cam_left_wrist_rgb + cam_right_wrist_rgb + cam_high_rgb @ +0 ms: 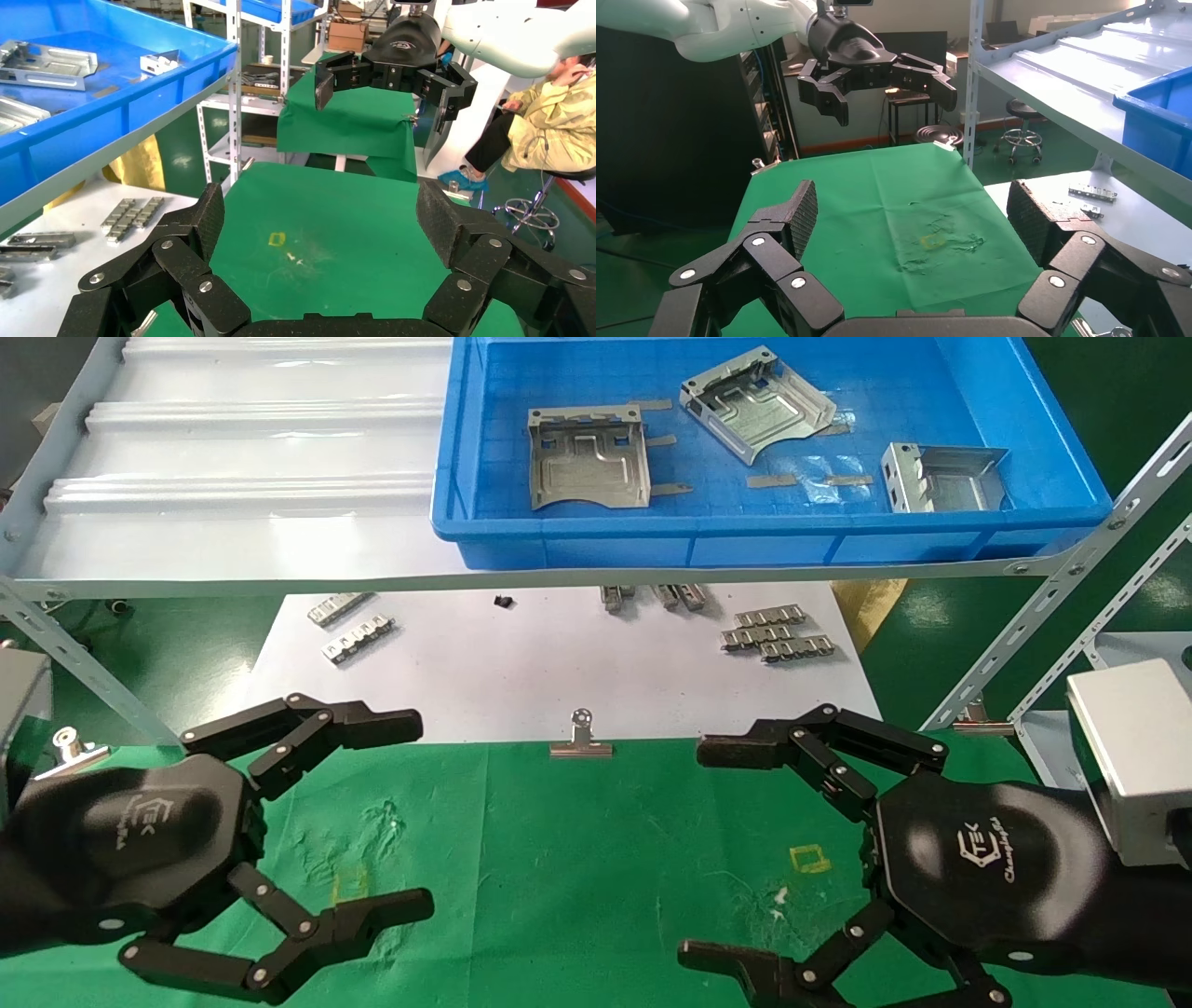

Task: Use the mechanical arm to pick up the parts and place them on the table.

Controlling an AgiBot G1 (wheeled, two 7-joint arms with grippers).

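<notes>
- Parts: you have 3 metal plates in the blue crate (1043, 439) on the shelf, one on the left (587, 456), one in the middle (756, 402), one on the right (945, 477), none touching another.
- Your left gripper (417, 812) hangs above the green table (596, 859), fingers spread wide, holding nothing.
- Your right gripper (700, 850) hangs opposite it over the same cloth, also spread and bare.
- Between the 2 grippers, a yellow square mark (808, 858) lies nearer the right one.
- A binder clip (581, 738) sits at the edge of the white sheet (559, 663), beside the toothed strips (778, 635).
</notes>
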